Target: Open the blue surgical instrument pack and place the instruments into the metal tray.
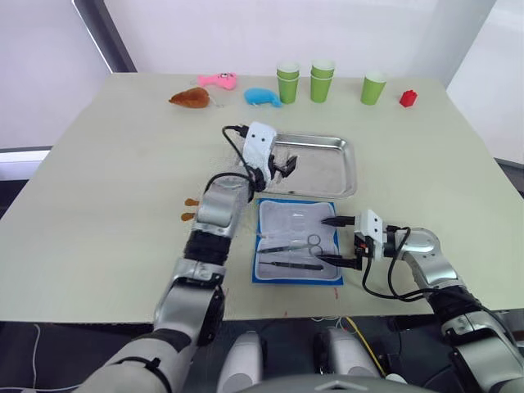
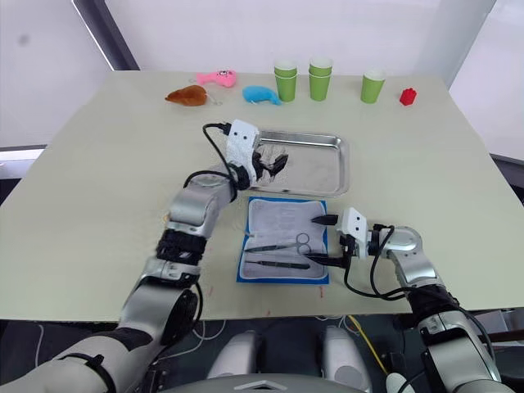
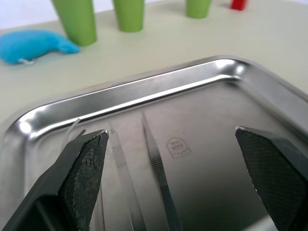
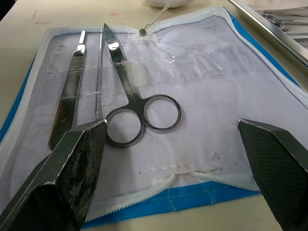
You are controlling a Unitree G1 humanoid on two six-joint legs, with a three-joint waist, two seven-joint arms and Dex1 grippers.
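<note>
- Right hand (image 1: 344,241) hovers at the right-hand edge of the opened blue surgical instrument pack (image 1: 298,243), fingers spread wide, nothing held between them.
- Left hand (image 1: 286,167) hangs over the left end of the metal tray (image 1: 344,168), its fingers also wide apart and empty; in its wrist view slim tweezers (image 3: 156,168) already lie on the tray floor just beyond the fingertips.
- The pack lies flat near the front edge of the desk (image 1: 106,180), grey lining up, directly in front of the tray and almost touching its near rim.
- Left in the pack are the scissors (image 4: 132,101), a flat scalpel-like handle (image 4: 70,91) and a thin probe (image 4: 98,72) between them.
- These lie side by side with long axes running across the pack, ring handles of the scissors towards the right hand, tips pointing away from it.
- The right hand is clearly the nearer one: the scissor rings sit just ahead of its fingers and slightly towards one finger, so the next grasp probably calls for a short reach forward and down.
- The tray lies beyond the pack, towards the far edge of the desk, so any carry goes forward over the pack's far border.
</note>
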